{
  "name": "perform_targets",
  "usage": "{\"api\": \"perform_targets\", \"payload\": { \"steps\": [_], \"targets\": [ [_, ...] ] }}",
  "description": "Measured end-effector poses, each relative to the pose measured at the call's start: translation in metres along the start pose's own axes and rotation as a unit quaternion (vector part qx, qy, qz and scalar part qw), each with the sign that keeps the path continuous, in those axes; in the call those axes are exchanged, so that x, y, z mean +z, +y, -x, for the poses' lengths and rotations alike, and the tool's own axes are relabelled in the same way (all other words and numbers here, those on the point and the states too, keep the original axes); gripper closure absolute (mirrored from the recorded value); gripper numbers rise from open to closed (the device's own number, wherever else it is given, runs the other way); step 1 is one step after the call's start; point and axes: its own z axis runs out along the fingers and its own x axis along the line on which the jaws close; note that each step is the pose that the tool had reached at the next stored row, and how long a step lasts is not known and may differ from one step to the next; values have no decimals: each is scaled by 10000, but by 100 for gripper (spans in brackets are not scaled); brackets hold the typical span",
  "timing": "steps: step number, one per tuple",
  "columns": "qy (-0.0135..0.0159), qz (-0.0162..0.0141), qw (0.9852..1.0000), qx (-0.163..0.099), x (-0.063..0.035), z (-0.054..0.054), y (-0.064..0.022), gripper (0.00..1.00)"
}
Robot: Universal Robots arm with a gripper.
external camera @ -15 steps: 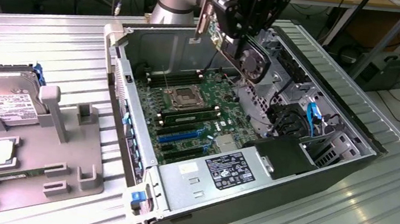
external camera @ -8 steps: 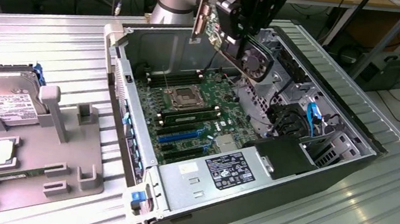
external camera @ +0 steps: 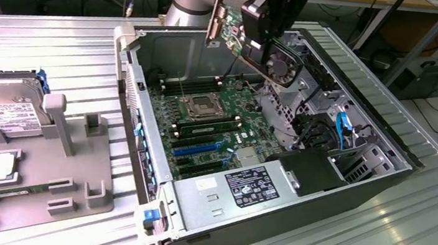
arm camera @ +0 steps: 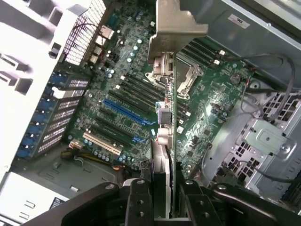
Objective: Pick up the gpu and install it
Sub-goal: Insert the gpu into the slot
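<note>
The gpu (external camera: pixel 283 64) hangs in the air above the far part of the open computer case (external camera: pixel 130 77), tilted, its round black fan facing the exterior view's right and its silver bracket toward the exterior view's left; the gripper (arm camera: pixel 167 197) clamps it, fingers closed on both faces of the card. Seen from the wrist, the card stands edge-on over the motherboard (external camera: pixel 208 143), clear of the slots; well apart, at the exterior view's left, a hard drive (external camera: pixel 3 105) stands in a grey holder (external camera: pixel 35 191).

I count one gpu (external camera: pixel 285 65) and one open computer case (external camera: pixel 333 212). One hard drive (external camera: pixel 3 105) too, and one gray stand (external camera: pixel 43 195).
</note>
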Motion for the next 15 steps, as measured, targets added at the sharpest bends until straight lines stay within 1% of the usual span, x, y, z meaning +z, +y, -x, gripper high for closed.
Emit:
{"api": "perform_targets", "payload": {
  "steps": [4, 5, 7, 9, 13, 15],
  "targets": [
    [-26, 5, 9994, -356, 0, 0, 0, 72],
    [-37, 7, 9987, -502, 1, 0, 0, 72],
    [-52, 9, 9975, -709, 1, 0, 0, 72],
    [-66, 12, 9958, -913, 1, 0, 0, 72],
    [-94, 17, 9915, -1295, 2, 0, 0, 72],
    [-112, 20, 9881, -1537, 2, 0, 0, 72]
  ]
}}
